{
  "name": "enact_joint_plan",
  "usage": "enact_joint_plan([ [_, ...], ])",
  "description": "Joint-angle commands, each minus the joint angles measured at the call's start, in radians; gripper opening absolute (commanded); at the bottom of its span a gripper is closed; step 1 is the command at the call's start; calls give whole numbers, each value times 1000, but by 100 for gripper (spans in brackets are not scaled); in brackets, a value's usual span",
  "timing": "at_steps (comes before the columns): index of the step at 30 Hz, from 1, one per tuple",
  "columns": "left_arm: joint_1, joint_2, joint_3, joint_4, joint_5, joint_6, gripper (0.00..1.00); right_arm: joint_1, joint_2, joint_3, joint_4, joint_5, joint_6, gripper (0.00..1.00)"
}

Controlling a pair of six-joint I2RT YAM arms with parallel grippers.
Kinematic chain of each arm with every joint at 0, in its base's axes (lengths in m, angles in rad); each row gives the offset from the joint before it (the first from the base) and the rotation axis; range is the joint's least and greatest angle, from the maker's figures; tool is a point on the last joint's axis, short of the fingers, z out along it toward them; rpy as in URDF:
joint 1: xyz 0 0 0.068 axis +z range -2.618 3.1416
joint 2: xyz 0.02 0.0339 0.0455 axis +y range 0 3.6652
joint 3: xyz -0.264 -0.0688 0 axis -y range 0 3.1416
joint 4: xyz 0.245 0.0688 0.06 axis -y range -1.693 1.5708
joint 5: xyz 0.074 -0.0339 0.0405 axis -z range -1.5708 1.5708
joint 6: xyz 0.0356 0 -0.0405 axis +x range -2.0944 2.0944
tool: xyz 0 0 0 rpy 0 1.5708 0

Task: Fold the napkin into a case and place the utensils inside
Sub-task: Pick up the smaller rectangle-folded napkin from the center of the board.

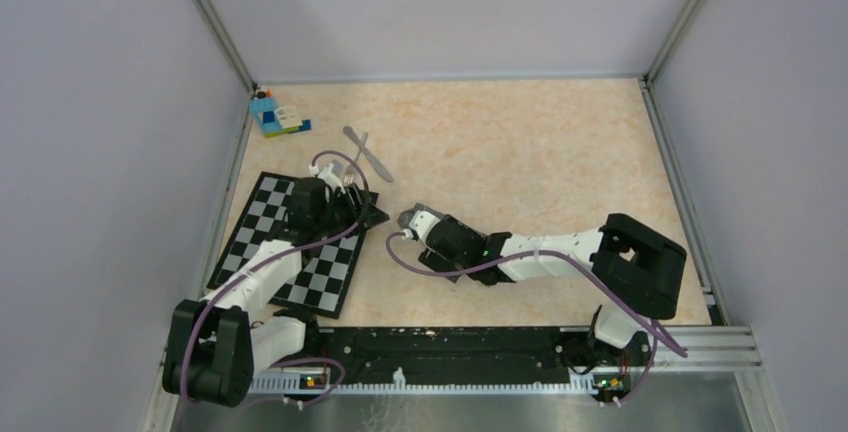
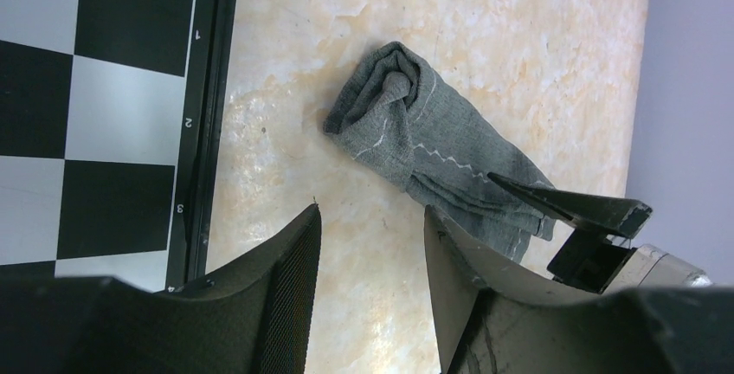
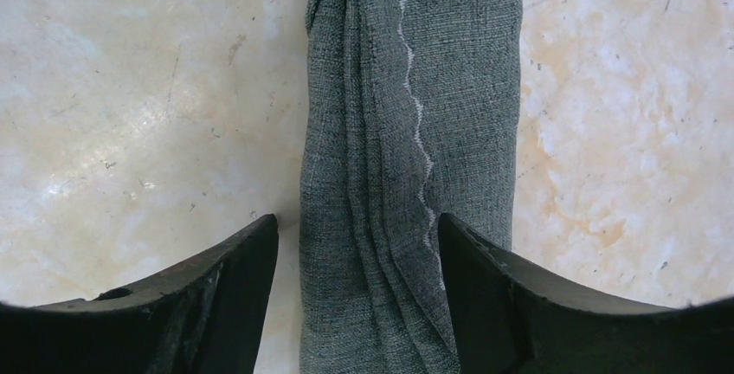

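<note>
Folding step, by the look; dark grey stitched cloth napkin (image 2: 415,145) lies bunched narrow on beige table (image 2: 537,36); right gripper (image 3: 357,227) jaws apart astride it; left gripper (image 2: 372,214) apart, empty; next: grip ends, spread flat.

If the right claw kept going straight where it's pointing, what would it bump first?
Most likely the napkin: the right gripper points down at that bunched grey strip, its open jaws either side. How far above it hangs is unclear.
</note>
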Motion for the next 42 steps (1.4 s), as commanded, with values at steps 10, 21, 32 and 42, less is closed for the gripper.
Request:
enact_joint_plan([
  [10, 10, -32, -25, 25, 33, 4, 52, -17, 61, -3, 69, 10, 26, 64],
  [21, 29, -80, -21, -37, 16, 19, 53, -35, 116, -5, 109, 22, 79, 10],
  [32, 36, -130, -20, -71, 9, 7, 52, -168, -59, 75, 94, -432, 498, 0],
  [42, 36, -264, 22, -143, 49, -2, 52, -306, -5, -79, 619, -912, 965, 0],
])
